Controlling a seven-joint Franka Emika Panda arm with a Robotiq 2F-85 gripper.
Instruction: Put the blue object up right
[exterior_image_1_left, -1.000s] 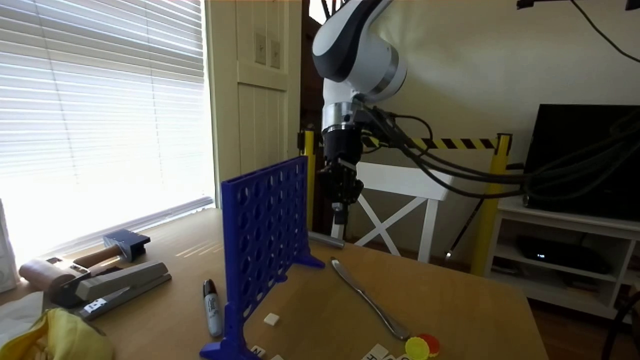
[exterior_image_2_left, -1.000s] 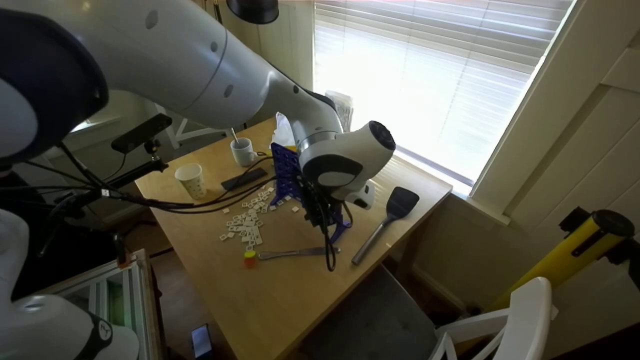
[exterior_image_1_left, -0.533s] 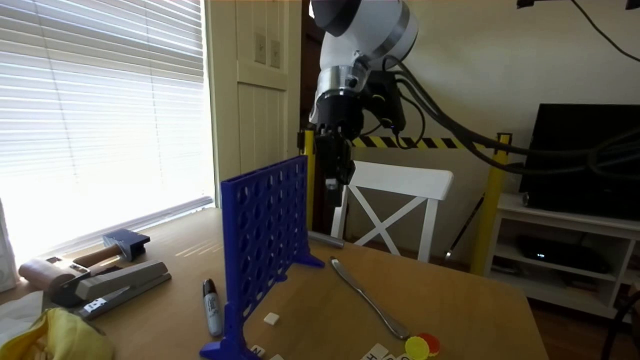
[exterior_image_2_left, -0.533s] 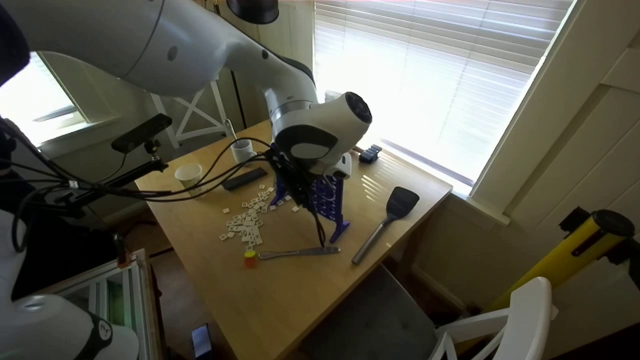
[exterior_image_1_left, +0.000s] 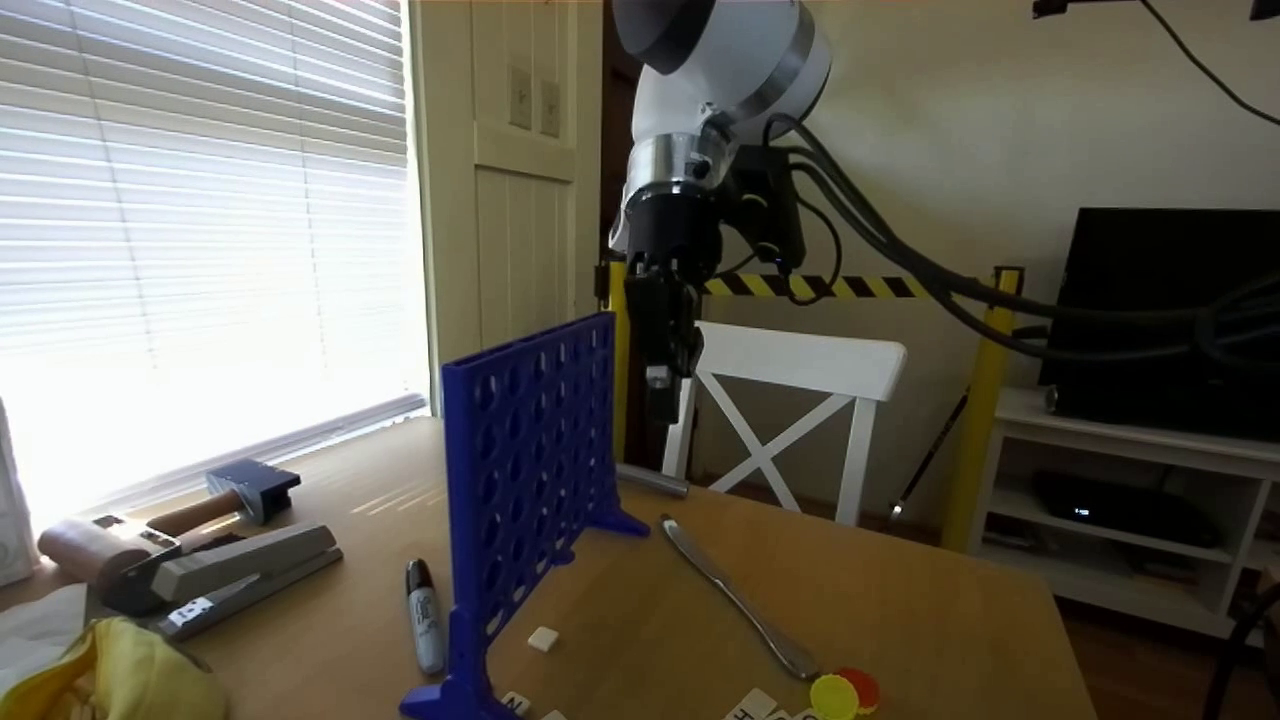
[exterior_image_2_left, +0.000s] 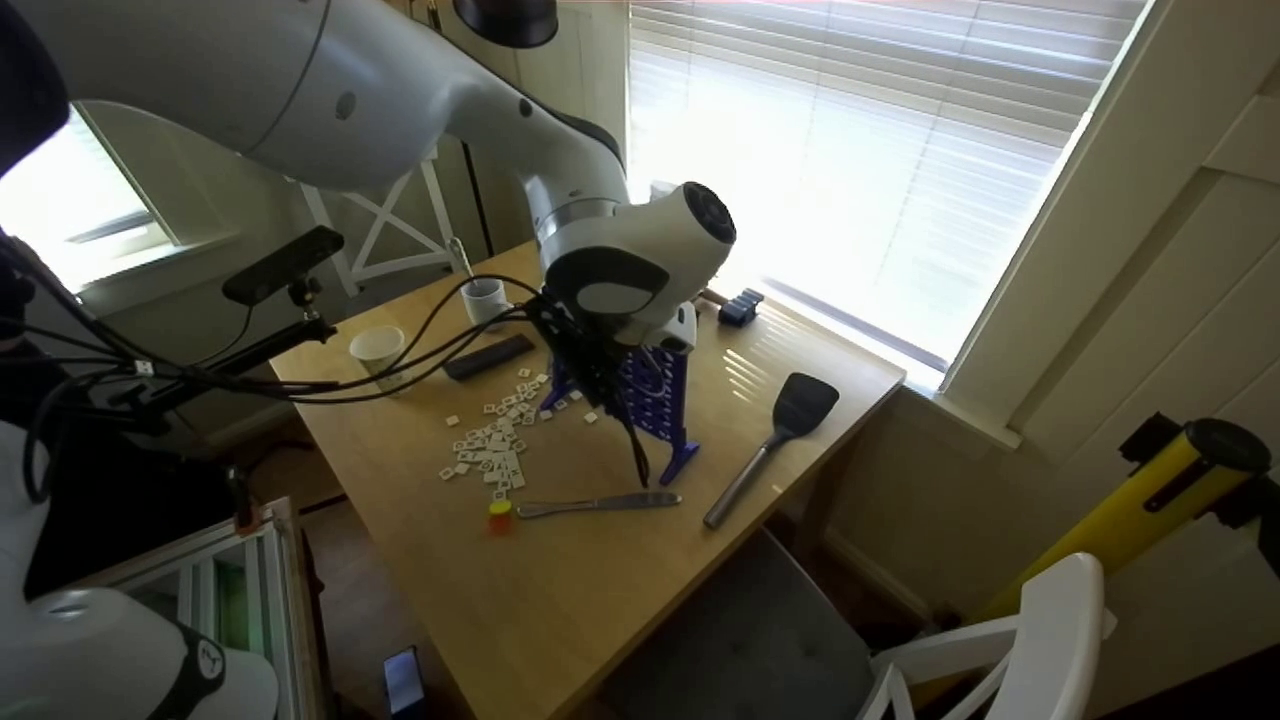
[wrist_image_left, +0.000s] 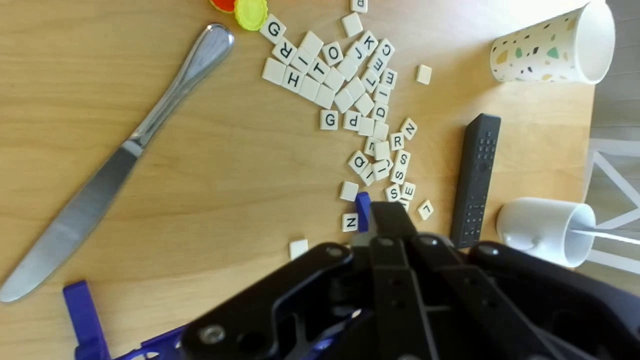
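Wrist view: the blue panel (wrist_image_left: 167, 343) stands partly behind the gripper (wrist_image_left: 394, 220).

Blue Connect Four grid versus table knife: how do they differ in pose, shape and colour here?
Pose: the blue Connect Four grid stands upright, while the table knife lies flat. Shape: the grid is a broad panel with rows of round holes; the knife is long and slender, with no holes. Colour: the grid is deep blue, the knife shiny silver. Both rest on the wooden table.
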